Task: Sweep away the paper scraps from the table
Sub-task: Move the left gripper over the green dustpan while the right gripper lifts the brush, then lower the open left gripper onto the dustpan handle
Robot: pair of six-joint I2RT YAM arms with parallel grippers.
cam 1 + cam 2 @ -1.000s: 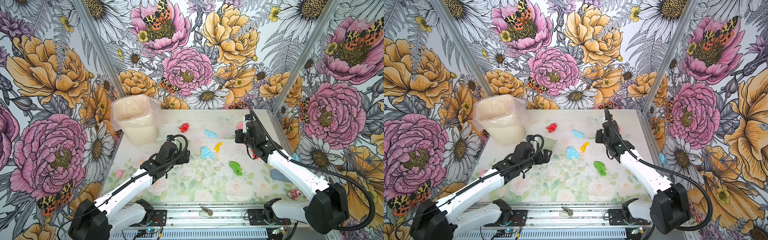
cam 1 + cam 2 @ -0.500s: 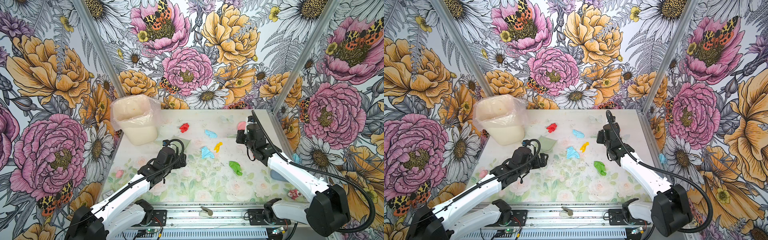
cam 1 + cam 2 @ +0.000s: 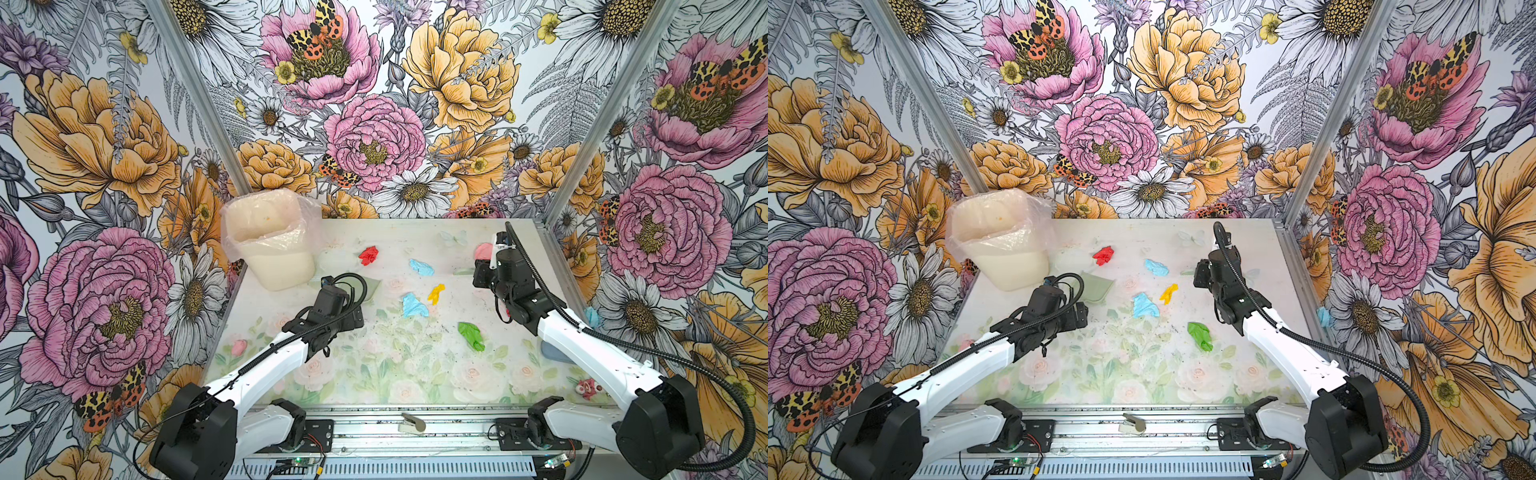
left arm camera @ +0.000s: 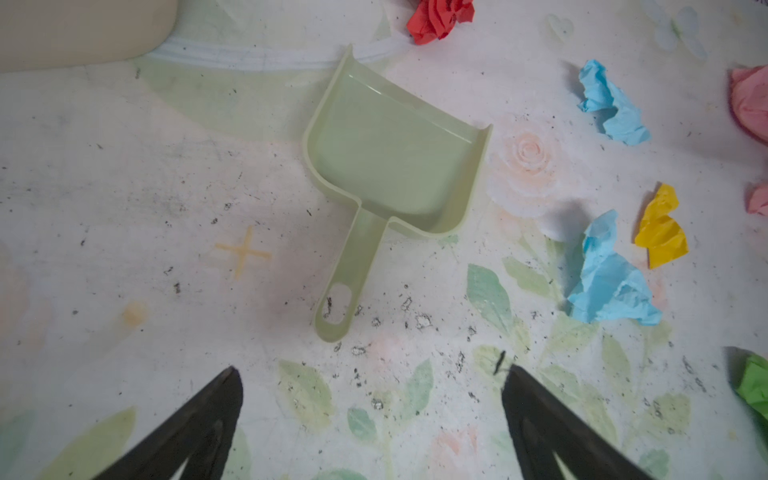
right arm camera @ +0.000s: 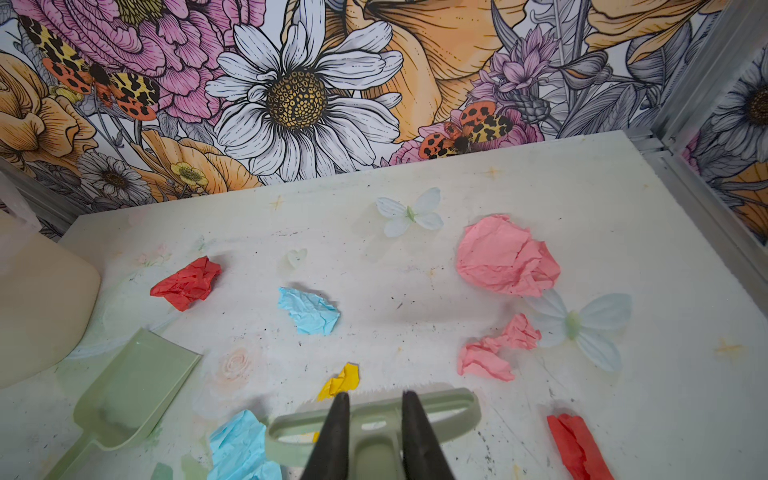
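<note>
Two black fingers (image 5: 338, 432) of the right gripper (image 5: 372, 398) pinch the handle of the brush (image 5: 451, 405), whose head lies crosswise just beyond them. Whether its bristles touch the table (image 5: 582, 199) cannot be told. A yellow scrap (image 5: 340, 380) sits just past the brush, with a blue scrap (image 5: 241, 449) beside it. A small pink scrap (image 5: 494, 349) lies near, a big pink scrap (image 5: 505, 257) farther toward the back wall, and a red scrap (image 5: 577, 444) off to the side.

The left gripper (image 4: 372, 370) hangs with its jaws spread wide and nothing between them, over bare table just short of the dustpan (image 4: 390, 158). The dustpan lies flat and empty, its handle pointing back at the gripper. In both top views it sits just beside the bin (image 3: 270, 241), which is lined with a clear bag and stands in the table's far left corner.

Between the arms the scraps are scattered across mid-table: a second red scrap (image 3: 368, 255) near the bin, a far blue scrap (image 3: 421, 267), and a green scrap (image 3: 471, 336) nearest the front.
</note>
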